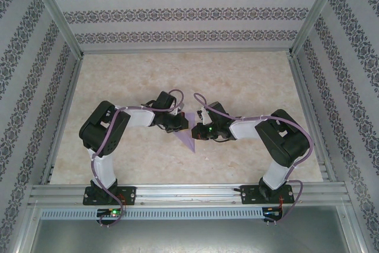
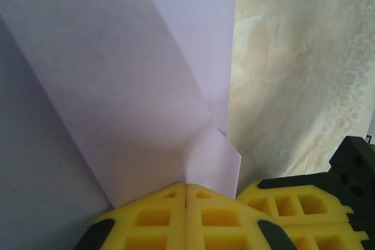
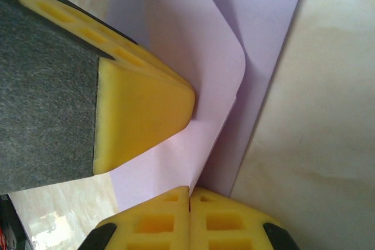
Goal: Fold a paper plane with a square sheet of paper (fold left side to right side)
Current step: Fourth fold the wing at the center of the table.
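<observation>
Yellow fingers [image 2: 202, 209] of left gripper [image 2: 186, 187] & right gripper [image 3: 190, 190] are squeezed together, prob. pinching the lilac paper [image 1: 188, 137] at mid-table, which has slanted folds & a point already; more folds left.

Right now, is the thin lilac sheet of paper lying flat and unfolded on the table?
No: the lilac paper shows overlapping folded layers, pinched in the shut left gripper.

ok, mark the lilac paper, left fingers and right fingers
lilac paper [image 2: 111, 86]: left wrist view, folded flap.
left fingers [image 2: 164, 206]: left wrist view, yellow pad tip.
right fingers [image 3: 170, 209]: right wrist view, yellow pad tip.
</observation>
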### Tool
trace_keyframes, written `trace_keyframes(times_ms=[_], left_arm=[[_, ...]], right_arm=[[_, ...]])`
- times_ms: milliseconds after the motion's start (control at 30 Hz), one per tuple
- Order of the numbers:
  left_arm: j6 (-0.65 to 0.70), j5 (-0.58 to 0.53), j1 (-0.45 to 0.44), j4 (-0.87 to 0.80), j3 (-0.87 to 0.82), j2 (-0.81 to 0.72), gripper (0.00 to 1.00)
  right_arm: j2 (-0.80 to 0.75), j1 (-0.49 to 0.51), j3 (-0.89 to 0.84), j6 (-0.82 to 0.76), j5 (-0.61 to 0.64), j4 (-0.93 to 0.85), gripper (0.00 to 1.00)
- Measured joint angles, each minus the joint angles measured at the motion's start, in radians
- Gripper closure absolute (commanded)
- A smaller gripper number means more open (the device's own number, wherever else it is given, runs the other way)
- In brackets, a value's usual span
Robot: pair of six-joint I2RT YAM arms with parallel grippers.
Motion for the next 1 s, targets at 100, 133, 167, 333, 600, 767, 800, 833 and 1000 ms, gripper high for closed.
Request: trace_keyframes(times_ms=[100,133,167,333,600,767,800,833,1000], left_arm=[[0.0,0.0,0.0,0.006,-0.004,0.0,1.0],[0.0,0.0,0.0,0.01,-0.007,0.0,1.0],[0.0,0.0,0.0,0.014,-0.01,0.0,1.0],[0.0,0.004,0.002,0.036,-0.023,-0.002,1.0],[0.0,0.004,0.002,0.047,-0.029,-0.004,1.0],[0.0,0.004,0.002,0.048,-0.029,-0.004,1.0],[0.0,0.004,0.002,0.05,-0.031,-0.004,1.0],[0.0,0.005,0.002,0.053,-0.032,-0.004,1.0],[-0.001,0.008,0.003,0.066,-0.039,-0.004,1.0]], right_arm=[[0.0,0.0,0.0,0.0,0.0,0.0,1.0],[0.001,0.0,0.0,0.0,-0.001,0.0,1.0],[0.001,0.0,0.0,0.0,-0.001,0.0,1.0],[0.001,0.0,0.001,0.0,-0.005,0.0,1.0],[0.001,-0.003,0.008,0.001,-0.015,-0.011,0.91],[0.0,-0.008,0.019,0.001,-0.024,-0.028,0.84],[0.0,-0.01,0.021,0.001,-0.027,-0.031,0.83],[0.0,-0.013,0.022,0.002,-0.031,-0.032,0.81],[-0.004,-0.03,0.023,0.006,-0.055,-0.034,0.76]])
